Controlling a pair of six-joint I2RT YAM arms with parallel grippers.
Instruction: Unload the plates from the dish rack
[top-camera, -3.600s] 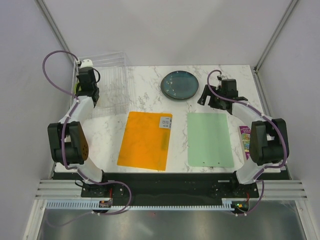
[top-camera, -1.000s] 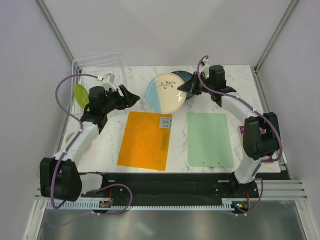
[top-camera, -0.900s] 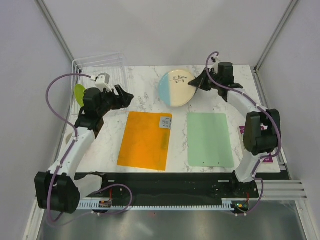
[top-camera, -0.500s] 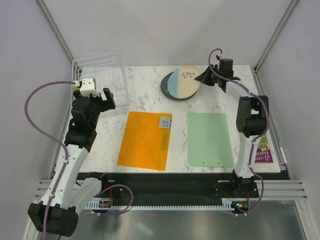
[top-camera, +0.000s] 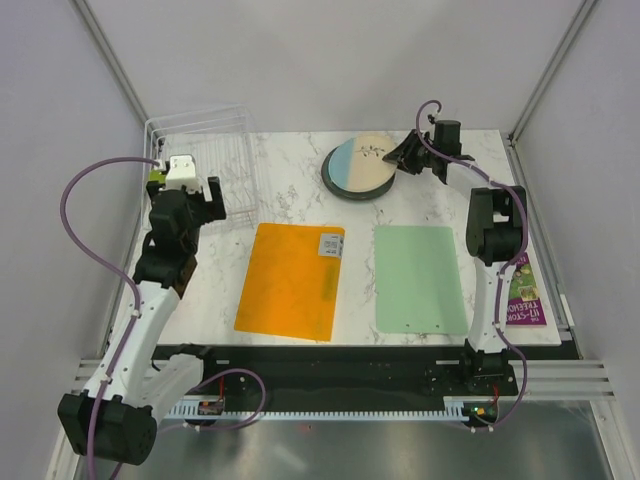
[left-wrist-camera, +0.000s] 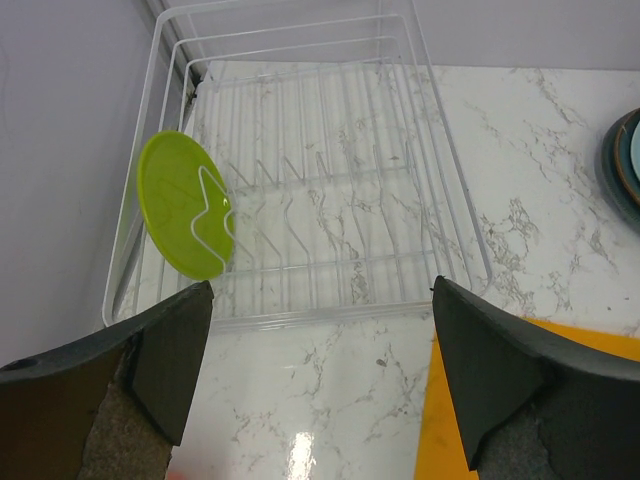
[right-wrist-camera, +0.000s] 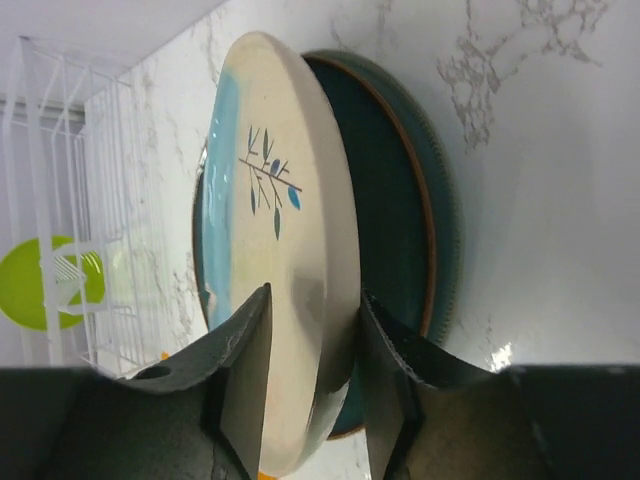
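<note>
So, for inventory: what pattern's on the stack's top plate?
Top plate: pale blue and cream halves, blue leaf sprig; clearest in right wrist view.

I'm in a lab test cell: blank panel walls, aluminium frame post, marble-look table, slotted base rail.

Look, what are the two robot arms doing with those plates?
They are emptying the white wire dish rack. The right gripper straddles a cream and pale blue plate tilted on a dark blue-grey plate. The left gripper hangs open by the rack, where a lime green plate leans.
</note>
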